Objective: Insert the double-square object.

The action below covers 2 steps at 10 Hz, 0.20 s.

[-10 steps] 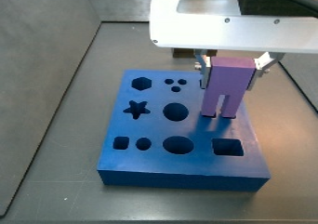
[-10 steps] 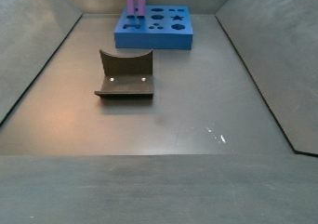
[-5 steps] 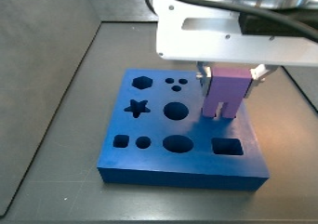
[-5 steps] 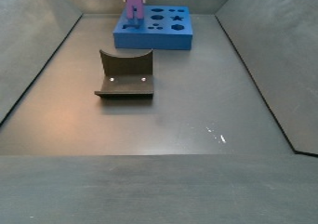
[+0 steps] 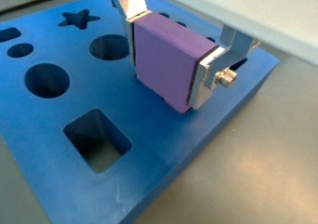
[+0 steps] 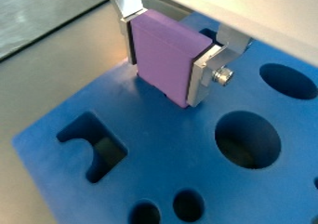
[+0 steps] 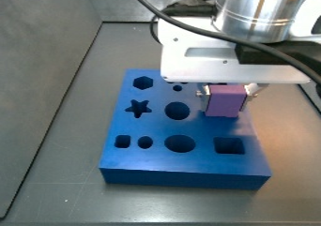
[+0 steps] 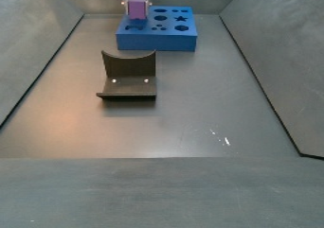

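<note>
The light-purple double-square object [image 7: 223, 101] stands upright between the fingers of my gripper [image 7: 222, 106], which is shut on its flat body. Its lower end is down in the blue block [image 7: 150, 164] near that block's right edge, and the prongs are hidden. Both wrist views show the purple body [image 5: 168, 59] [image 6: 163, 53] clamped between the silver fingers [image 5: 206, 77] [image 6: 203, 73], its lower end meeting the blue block's top face [image 5: 50, 139] [image 6: 149, 167]. In a side view the object [image 8: 135, 11] sits low at the blue block's [image 8: 171, 38] left end.
The blue block has several shaped holes: a star [image 7: 139, 109], a hexagon [image 7: 143, 82], round holes [image 7: 178, 111] and a rectangular hole [image 7: 228, 147]. The dark fixture [image 8: 128, 76] stands on the floor in front of the block. Grey walls surround the floor.
My gripper has come down with the purple object. The prongs that showed above the blue block a second ago are now hidden in it, and the object stands much lower.
</note>
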Available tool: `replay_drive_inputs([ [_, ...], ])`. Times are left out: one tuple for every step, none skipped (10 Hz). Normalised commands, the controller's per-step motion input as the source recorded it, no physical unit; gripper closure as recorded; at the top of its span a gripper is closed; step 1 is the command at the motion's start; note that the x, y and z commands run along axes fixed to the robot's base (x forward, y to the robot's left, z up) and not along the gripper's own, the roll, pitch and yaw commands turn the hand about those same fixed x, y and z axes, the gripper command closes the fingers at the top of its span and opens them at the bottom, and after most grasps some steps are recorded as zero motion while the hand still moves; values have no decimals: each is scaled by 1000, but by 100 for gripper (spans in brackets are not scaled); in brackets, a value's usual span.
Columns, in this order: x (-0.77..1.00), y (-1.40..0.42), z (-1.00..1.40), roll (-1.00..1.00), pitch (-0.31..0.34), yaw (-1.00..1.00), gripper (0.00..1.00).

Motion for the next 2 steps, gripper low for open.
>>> replay_drive_inputs([
  [0, 0, -94, -11, -24, 63, 100],
  [0, 0, 0, 0, 0, 0, 100],
])
